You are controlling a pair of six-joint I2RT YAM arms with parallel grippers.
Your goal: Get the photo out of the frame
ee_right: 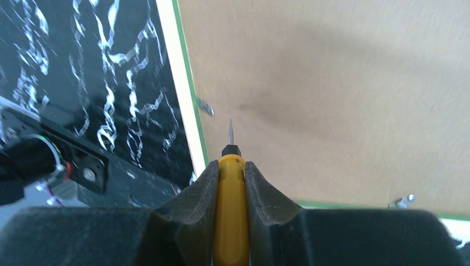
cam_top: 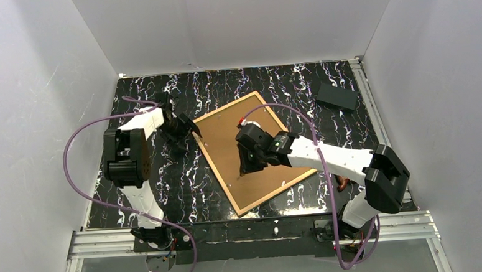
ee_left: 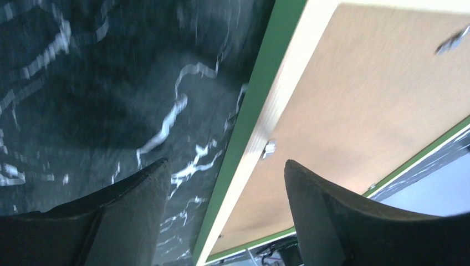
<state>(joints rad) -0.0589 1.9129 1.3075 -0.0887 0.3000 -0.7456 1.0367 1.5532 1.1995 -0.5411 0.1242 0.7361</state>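
Our right gripper [ee_right: 230, 166] pinches a yellow-handled screwdriver [ee_right: 231, 221] over the brown backing [ee_right: 332, 83] of the frame [ee_left: 252, 111], face down on the table [cam_top: 182, 189]; our left gripper [ee_left: 224, 166] hangs spread over its green edge.

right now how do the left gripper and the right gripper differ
The left gripper stands open and holds nothing; the right gripper is shut on a yellow-handled screwdriver. The left gripper lines up with the green edge of the frame, which shows between its jaws; the right gripper hangs over the brown backing panel, the screwdriver's tip pointing near a metal tab. Both have dark jaws and sit at the back of the frame.
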